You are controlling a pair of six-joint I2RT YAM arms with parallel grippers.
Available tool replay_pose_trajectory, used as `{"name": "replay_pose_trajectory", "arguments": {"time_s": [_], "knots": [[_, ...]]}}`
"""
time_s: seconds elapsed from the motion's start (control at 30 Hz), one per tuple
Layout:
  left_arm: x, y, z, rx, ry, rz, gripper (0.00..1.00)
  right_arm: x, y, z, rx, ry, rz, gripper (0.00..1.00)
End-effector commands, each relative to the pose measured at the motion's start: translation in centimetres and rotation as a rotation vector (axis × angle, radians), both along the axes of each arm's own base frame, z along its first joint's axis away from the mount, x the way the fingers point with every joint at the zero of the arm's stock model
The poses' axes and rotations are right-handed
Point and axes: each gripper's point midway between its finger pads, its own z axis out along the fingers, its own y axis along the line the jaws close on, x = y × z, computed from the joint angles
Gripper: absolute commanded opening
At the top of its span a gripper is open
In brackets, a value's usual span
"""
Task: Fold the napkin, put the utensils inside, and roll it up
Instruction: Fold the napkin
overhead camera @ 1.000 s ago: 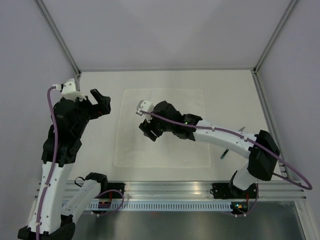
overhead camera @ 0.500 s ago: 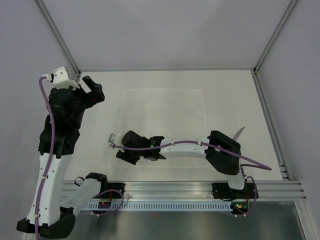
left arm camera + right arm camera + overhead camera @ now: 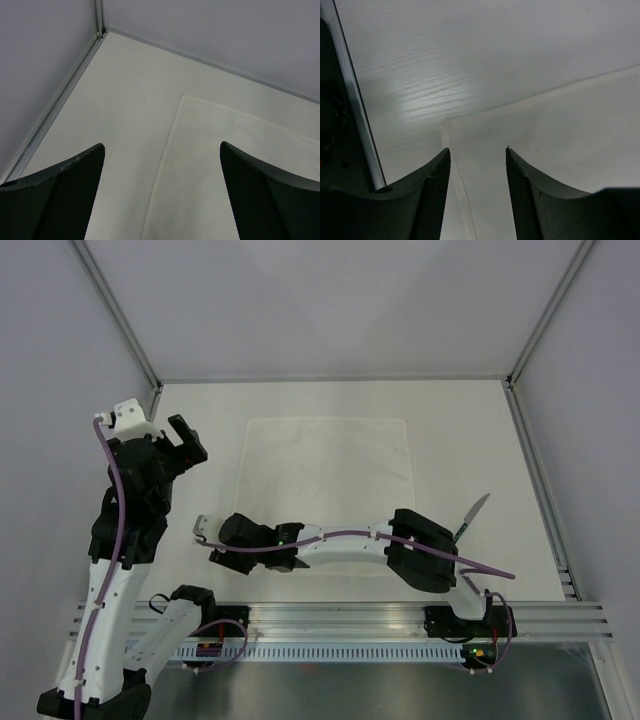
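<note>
Cloth first: the napkin (image 3: 330, 475) lies spread flat and unfolded on the white counter (image 3: 470, 430), a pale square a little left of centre in the top view, with its far edge running straight across and its near edge partly covered by the right arm. We see the utensils (image 3: 472, 515) as one thin dark stick off the cloth at about 4 o'clock from it, lying aslant on the bare counter near the right arm's elbow and well apart from both grippers. The right arm stretches low across the near side of the counter, from 5 o'clock toward 7 o'clock, and the right gripper (image 3: 222, 556) sits at the napkin's near left corner. In the right wrist view that gripper (image 3: 477, 195) has its jaws a narrow gap apart, gripping nothing, and the corner and side edge of the napkin (image 3: 560, 135) show in the gap below the fingers (image 3: 432, 195); we cannot tell whether the tips touch the fabric. A metal rail (image 3: 355, 100) borders the counter on that view's left. The left gripper (image 3: 190, 438) is raised at about 9 o'clock from the cloth, off its edge. In the left wrist view it (image 3: 160, 200) is spread wide and empty, with a corner of the napkin (image 3: 240, 150) and the bare counter (image 3: 125, 100) below. Purple cables (image 3: 105, 490) run along both arms.
</note>
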Motion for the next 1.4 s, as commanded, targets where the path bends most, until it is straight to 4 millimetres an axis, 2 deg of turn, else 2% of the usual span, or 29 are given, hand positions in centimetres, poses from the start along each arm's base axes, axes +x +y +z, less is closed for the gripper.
{"name": "replay_pose_trajectory", "arguments": {"time_s": [0.0, 0.13, 0.43, 0.57, 0.9, 1.17, 1.33, 1.37], "knots": [[0.3, 1.3, 0.4, 0.050, -0.028, 0.052, 1.00, -0.2, 1.2, 0.6, -0.004, -0.040, -0.021, 0.54], [0.1, 1.7, 0.2, 0.045, -0.027, 0.071, 1.00, -0.6, 1.5, -1.2, -0.048, -0.048, -0.019, 0.53], [0.4, 1.8, -0.4, 0.036, -0.015, 0.073, 1.00, -1.0, 2.5, -3.8, -0.078, -0.032, -0.033, 0.52], [0.4, 1.8, -0.7, 0.036, -0.007, 0.072, 1.00, -1.4, 3.0, -3.6, -0.072, -0.035, -0.027, 0.52], [0.6, 1.8, -1.3, 0.041, 0.008, 0.066, 1.00, -2.4, 2.9, -5.9, -0.115, -0.001, -0.020, 0.52], [0.7, 1.7, -1.6, 0.041, 0.015, 0.060, 1.00, -1.9, 2.7, -6.2, -0.123, -0.013, -0.034, 0.52], [0.7, 1.7, -1.7, 0.041, 0.016, 0.060, 1.00, -1.8, 2.2, -6.6, -0.133, -0.013, -0.033, 0.43], [0.7, 1.7, -1.6, 0.041, 0.015, 0.058, 1.00, -1.7, 2.1, -6.5, -0.132, -0.012, -0.035, 0.39]]}}
